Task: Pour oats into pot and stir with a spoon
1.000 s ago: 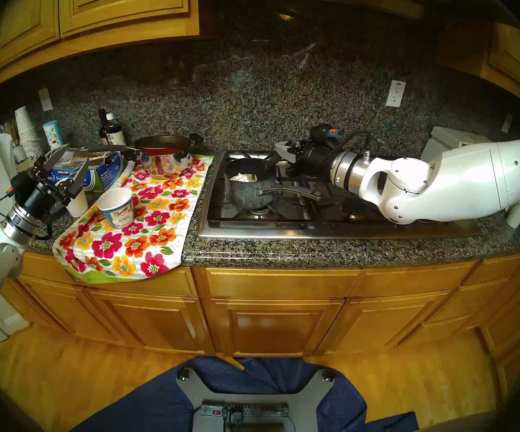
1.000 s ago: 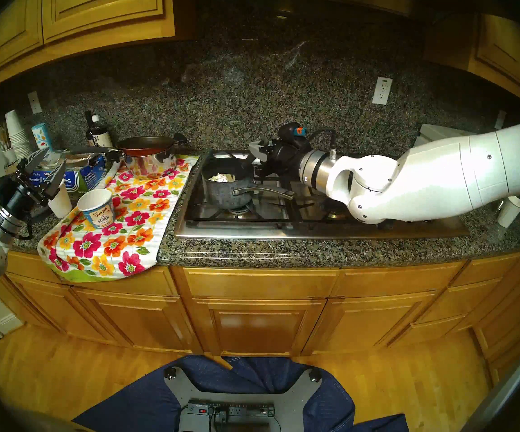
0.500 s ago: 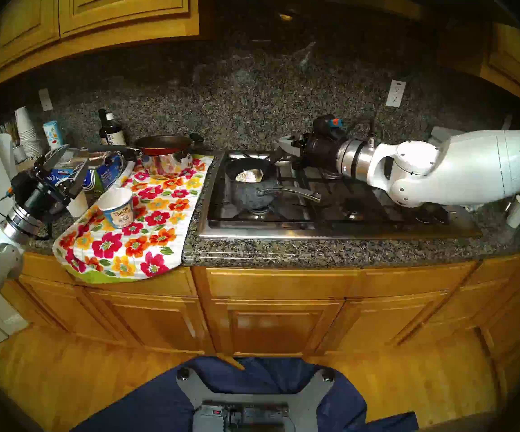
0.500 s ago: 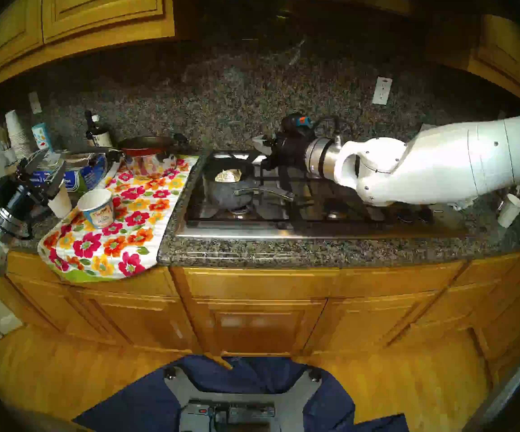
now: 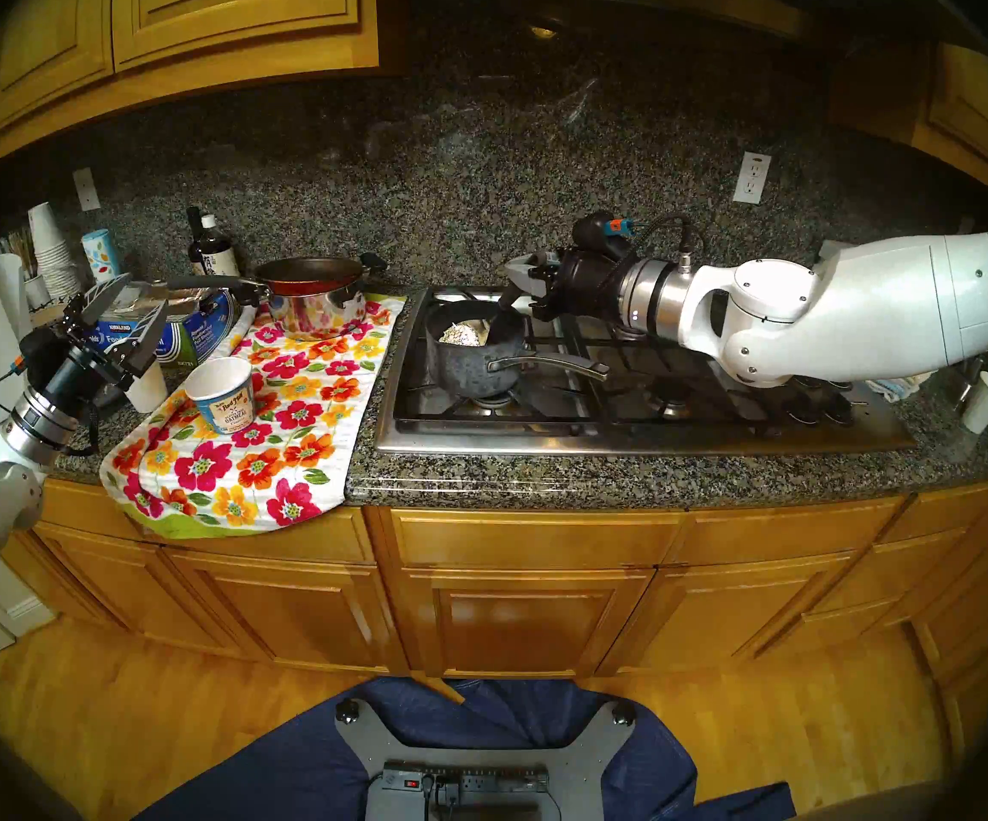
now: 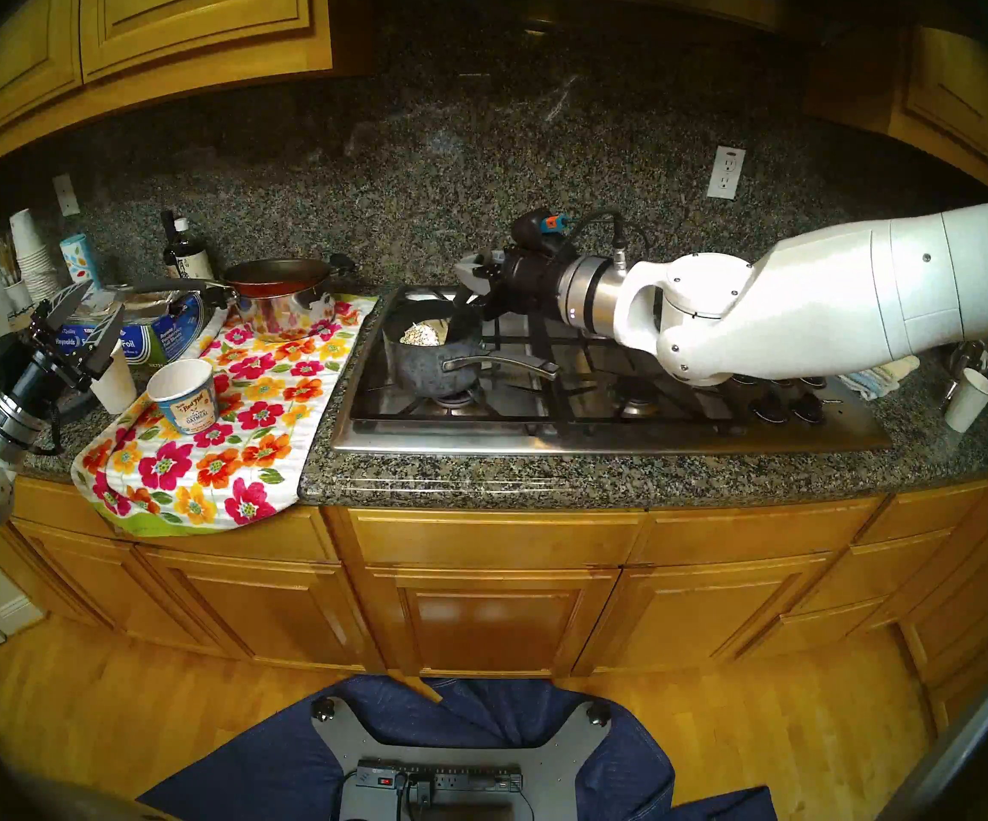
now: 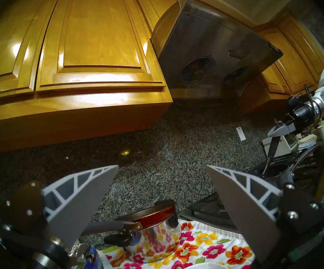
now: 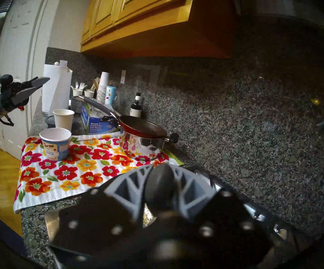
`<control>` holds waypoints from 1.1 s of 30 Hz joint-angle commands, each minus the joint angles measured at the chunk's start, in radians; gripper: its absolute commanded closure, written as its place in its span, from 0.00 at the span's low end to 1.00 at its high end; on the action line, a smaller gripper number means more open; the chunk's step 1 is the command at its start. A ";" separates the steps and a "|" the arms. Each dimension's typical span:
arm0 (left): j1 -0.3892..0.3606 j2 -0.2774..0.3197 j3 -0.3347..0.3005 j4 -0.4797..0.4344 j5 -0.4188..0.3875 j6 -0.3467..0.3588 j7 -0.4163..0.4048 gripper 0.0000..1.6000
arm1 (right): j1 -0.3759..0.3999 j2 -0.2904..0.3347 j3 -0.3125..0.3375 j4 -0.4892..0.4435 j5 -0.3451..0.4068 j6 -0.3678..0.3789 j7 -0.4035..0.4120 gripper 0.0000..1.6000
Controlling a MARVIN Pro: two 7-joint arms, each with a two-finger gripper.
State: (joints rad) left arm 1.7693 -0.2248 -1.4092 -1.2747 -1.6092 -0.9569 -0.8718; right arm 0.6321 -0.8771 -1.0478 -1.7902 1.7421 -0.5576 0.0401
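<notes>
The dark speckled pot (image 5: 474, 360) stands on the cooktop's left burner, its curved handle pointing right. A pale heap of oats (image 5: 465, 332) lies inside it. My right gripper (image 5: 524, 272) hovers over the pot's back right rim, shut on the black spoon (image 5: 506, 305), which slants down into the pot. In the right wrist view the spoon (image 8: 161, 179) sits pinched between the grey fingers (image 8: 130, 187). The blue oatmeal cup (image 5: 224, 394) stands upright on the floral towel. My left gripper (image 5: 118, 313) hangs open and holds nothing, left of the cup.
A steel pot with a red pan on top (image 5: 314, 295) stands at the towel's (image 5: 254, 452) back. Foil boxes (image 5: 183, 337), a white paper cup (image 5: 148, 384), a dark bottle (image 5: 213, 251) and a paper towel roll crowd the left counter. Another paper cup (image 5: 986, 402) stands far right.
My right wrist has risen and shifted left over the pot, bringing the spoon steeper into it. The oat heap has changed shape. The left arm has not moved.
</notes>
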 commanded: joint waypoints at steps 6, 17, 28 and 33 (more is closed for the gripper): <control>-0.012 0.009 -0.036 -0.002 -0.002 -0.003 -0.107 0.00 | -0.029 -0.027 0.044 0.003 0.017 -0.051 -0.044 0.00; -0.009 0.007 -0.041 -0.002 -0.001 -0.003 -0.107 0.00 | -0.056 -0.030 0.051 -0.007 0.027 -0.098 -0.077 0.00; -0.009 0.003 -0.046 0.001 -0.004 -0.003 -0.122 0.00 | -0.088 0.020 0.045 -0.030 0.015 -0.209 -0.095 0.00; -0.007 0.005 -0.046 -0.001 0.000 -0.003 -0.112 0.00 | -0.121 0.029 0.049 -0.053 -0.018 -0.282 -0.110 0.00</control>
State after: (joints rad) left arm 1.7780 -0.2296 -1.4229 -1.2762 -1.6042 -0.9568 -0.8718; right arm 0.5300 -0.8756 -1.0278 -1.8280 1.7598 -0.7331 -0.0550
